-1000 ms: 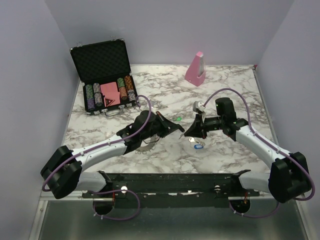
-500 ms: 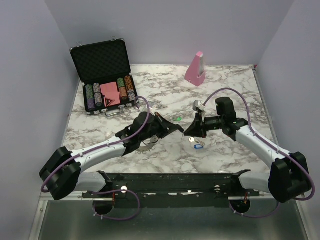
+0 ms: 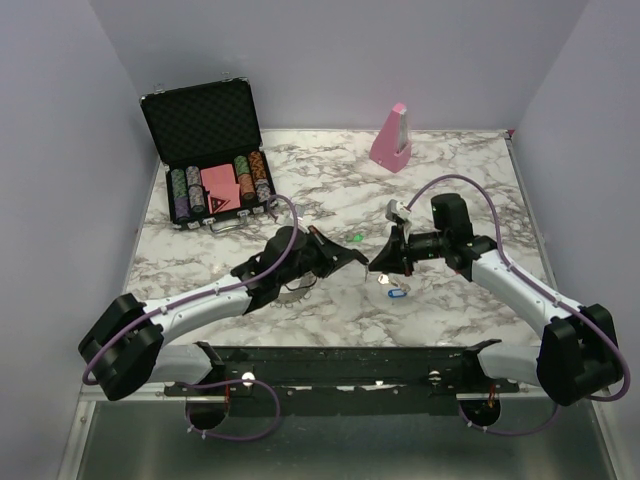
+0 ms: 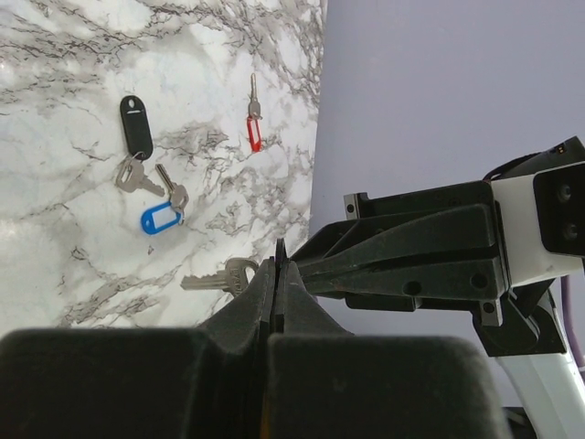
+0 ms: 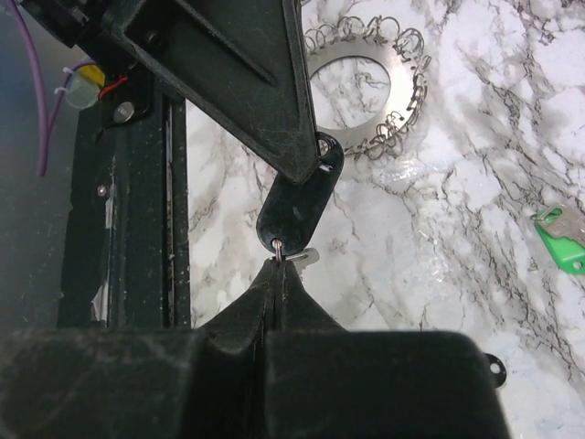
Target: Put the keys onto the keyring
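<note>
My left gripper [image 3: 354, 259] and right gripper [image 3: 377, 264] meet tip to tip above the table's middle. Both are shut on one black-tagged key. In the right wrist view the black tag [image 5: 298, 206] hangs between them. The left finger [image 5: 247, 82] pinches its top end. My right gripper [image 5: 279, 265] pinches the small wire loop and silver key at its lower end. In the left wrist view my left gripper [image 4: 279, 267] grips the tag edge-on. The keyring [image 5: 362, 87] lies flat on the marble, partly under the left arm in the top view [image 3: 291, 293].
More keys lie loose on the marble: a black-tagged one [image 4: 137, 126], a blue-tagged one [image 4: 157, 219], a red one [image 4: 254, 133] and a green one [image 5: 559, 240]. An open chip case [image 3: 210, 150] and a pink wedge block [image 3: 392, 137] stand at the back.
Almost nothing: both grippers stay shut and tip to tip.
</note>
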Motion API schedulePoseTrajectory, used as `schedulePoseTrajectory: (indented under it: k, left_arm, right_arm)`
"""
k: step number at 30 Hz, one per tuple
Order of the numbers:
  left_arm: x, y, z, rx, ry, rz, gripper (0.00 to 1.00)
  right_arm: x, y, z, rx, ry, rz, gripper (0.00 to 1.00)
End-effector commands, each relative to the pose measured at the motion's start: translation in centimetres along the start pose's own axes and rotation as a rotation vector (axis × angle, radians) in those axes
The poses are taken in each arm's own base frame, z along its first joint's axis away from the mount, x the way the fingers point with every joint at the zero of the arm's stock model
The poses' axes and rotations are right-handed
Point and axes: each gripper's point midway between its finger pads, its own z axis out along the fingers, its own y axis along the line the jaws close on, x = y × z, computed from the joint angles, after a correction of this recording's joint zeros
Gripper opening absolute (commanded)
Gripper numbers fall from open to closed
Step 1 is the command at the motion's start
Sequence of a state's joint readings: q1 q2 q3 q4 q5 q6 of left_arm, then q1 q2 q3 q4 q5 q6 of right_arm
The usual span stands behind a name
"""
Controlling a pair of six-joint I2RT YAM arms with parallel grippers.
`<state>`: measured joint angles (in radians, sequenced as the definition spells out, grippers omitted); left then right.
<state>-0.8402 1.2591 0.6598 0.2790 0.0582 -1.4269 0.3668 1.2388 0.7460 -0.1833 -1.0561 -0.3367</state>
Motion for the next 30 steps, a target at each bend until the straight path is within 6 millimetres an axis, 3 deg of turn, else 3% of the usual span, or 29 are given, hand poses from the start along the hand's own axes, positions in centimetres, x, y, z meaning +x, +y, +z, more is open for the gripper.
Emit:
schedulePoseTrajectory:
  k: [1,5,9,13,16,21,24,30]
  left_arm:
    - [-0.2,0.8,-0.5,0.008,-0.039,-0.027,0.00]
    - [-0.1,1.8,-0.6,0.021,-0.039,-0.026,0.00]
    - [0.6,2.4,-0.9,0.056,-0.007,0.016,0.27]
    - [0.9,1.8,-1.9,0.166,0.002,0.128,0.52]
    - [0.9,1.4,-3.2,0.236,-0.019,0.248,0.63]
    - [1.4,-0.9,-5.6,0.396,-0.041,0.584,0.63]
    - [3.2,-2.8,-7.8,0.601,-0.027,0.829,0.60]
    - [6.1,-2.5,-9.6,0.739,0.031,1.112,0.60]
  right_arm:
    - [-1.3,0.2,-0.3,-0.007,0.011,-0.026,0.01]
    - [-1.6,0.4,-0.7,-0.016,0.020,-0.048,0.01]
    - [-1.5,0.5,-0.7,-0.022,0.023,-0.048,0.01]
    - [-1.5,0.6,-0.8,-0.028,0.023,-0.054,0.01]
    - [-1.4,1.0,-0.9,-0.051,0.021,-0.064,0.01]
    - [-0.9,3.1,-1.0,-0.167,-0.003,-0.129,0.01]
    - [-0.2,4.4,-1.0,-0.240,-0.031,-0.189,0.01]
    - [1.6,6.1,-1.2,-0.322,-0.058,-0.315,0.01]
